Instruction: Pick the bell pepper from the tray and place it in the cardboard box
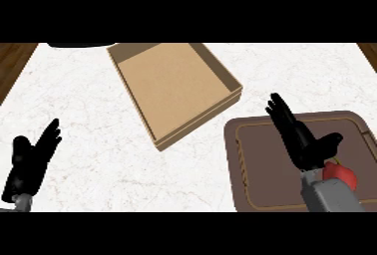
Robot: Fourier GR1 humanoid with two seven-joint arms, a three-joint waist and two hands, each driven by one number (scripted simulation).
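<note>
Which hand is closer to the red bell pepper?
Right. The right hand is over the tray, just beside the bell pepper; the left hand rests far across the counter.

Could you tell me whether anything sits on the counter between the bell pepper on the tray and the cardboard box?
Nothing visible does. The bell pepper lies on the tray, and only bare counter separates that from the cardboard box.

red bell pepper on brown tray; open cardboard box apart

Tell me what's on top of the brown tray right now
Over the brown tray is the right hand, fingers straight, holding nothing. A red bell pepper lies on the tray beside the wrist; the forearm covers part of it, so its full shape is hidden.
</note>
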